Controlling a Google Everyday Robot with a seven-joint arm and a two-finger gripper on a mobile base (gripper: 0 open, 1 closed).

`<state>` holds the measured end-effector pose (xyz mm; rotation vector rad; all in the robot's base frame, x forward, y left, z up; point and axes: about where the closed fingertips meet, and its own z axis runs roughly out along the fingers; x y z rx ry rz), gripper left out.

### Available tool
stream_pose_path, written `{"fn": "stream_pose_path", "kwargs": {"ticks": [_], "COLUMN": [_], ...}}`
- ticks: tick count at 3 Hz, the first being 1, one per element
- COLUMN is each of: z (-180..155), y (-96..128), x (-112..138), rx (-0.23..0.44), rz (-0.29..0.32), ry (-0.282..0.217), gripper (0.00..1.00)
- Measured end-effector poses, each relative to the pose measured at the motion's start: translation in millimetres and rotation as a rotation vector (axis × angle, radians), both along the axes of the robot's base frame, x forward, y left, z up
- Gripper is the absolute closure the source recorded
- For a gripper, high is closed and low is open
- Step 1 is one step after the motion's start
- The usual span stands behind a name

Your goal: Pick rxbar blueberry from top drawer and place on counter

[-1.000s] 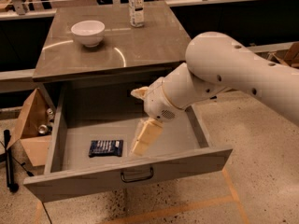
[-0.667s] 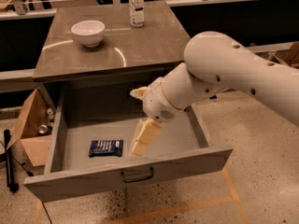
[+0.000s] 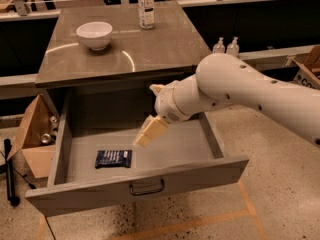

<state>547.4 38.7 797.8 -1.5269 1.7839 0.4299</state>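
Camera view: navy rxbar blueberry [image 3: 113,158] (flat), hand [image 3: 143,138] nearby.

A white bowl [image 3: 94,34] is sitting left of a clear bottle [image 3: 145,5], two pump bottles [image 3: 226,46] are standing together, and a cardboard box [image 3: 31,134] is resting on the floor [image 3: 280,189].

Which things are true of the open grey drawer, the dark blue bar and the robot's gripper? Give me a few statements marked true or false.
1. The small dark navy-blue wrapped bar lies flat on the floor of the wide grey open drawer. True.
2. The gripper touches the bar. False: it hangs over the drawer's inside, right of the bar in the camera view and apart from it.
3. The round white bowl stands on the glossy grey-brown counter. True.
4. The clear plastic bottle lies in the drawer. False: it stands upright near the counter's far edge.
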Motion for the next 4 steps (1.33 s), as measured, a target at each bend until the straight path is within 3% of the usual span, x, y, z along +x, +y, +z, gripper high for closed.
{"fn": "stream_pose_path", "kwargs": {"ticks": [1, 3, 4], "z": [-20, -89, -120], "y": [8, 43, 58], "x": [34, 63, 62], "rx": [0.014, -0.007, -0.015], "rz": [-0.048, 0.031, 0.062], "ry": [-0.016, 0.024, 0.067], "gripper": [0.00, 0.00, 0.00]}}
